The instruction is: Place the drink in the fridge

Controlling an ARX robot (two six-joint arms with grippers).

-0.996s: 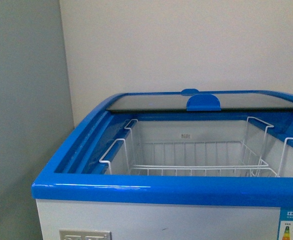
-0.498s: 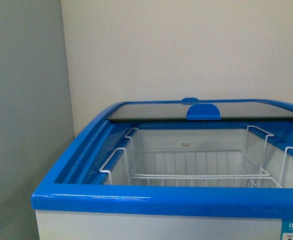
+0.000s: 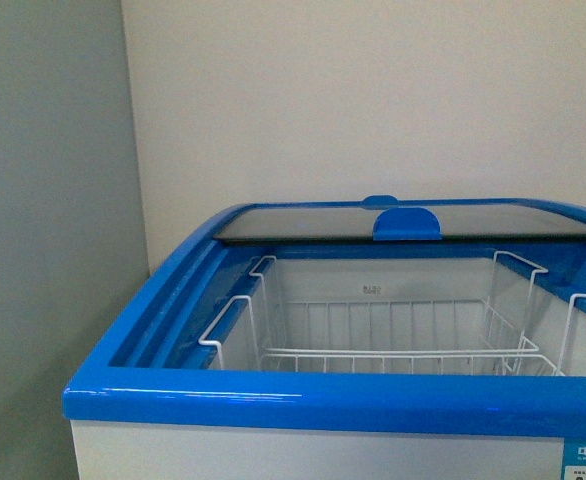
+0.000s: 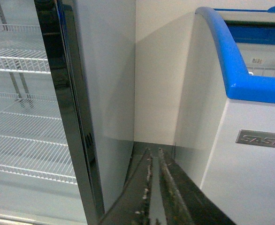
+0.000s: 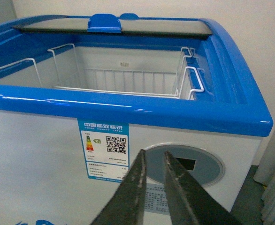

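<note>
The fridge (image 3: 203,388) is a white chest cooler with a blue rim. Its glass lid (image 3: 403,222) is slid to the back, so the top is open over empty white wire baskets (image 3: 373,330). The fridge also shows in the right wrist view (image 5: 128,108) and in the left wrist view (image 4: 231,70) with its SAST badge (image 4: 262,139). My left gripper (image 4: 154,152) is shut and empty, low by the fridge's left side. My right gripper (image 5: 154,154) is open and empty in front of the fridge's white front wall. The drink is out of view.
A tall grey upright glass-door cabinet (image 4: 67,103) with wire shelves (image 4: 20,63) stands left of the fridge, with a narrow gap between them. A wall (image 3: 373,90) runs behind the fridge. An energy label (image 5: 102,147) and round grey panel (image 5: 194,164) sit on the fridge front.
The front view has shifted slightly: the fridge sits a little lower in the picture than one second ago. Since half a second ago nothing has visibly moved.
</note>
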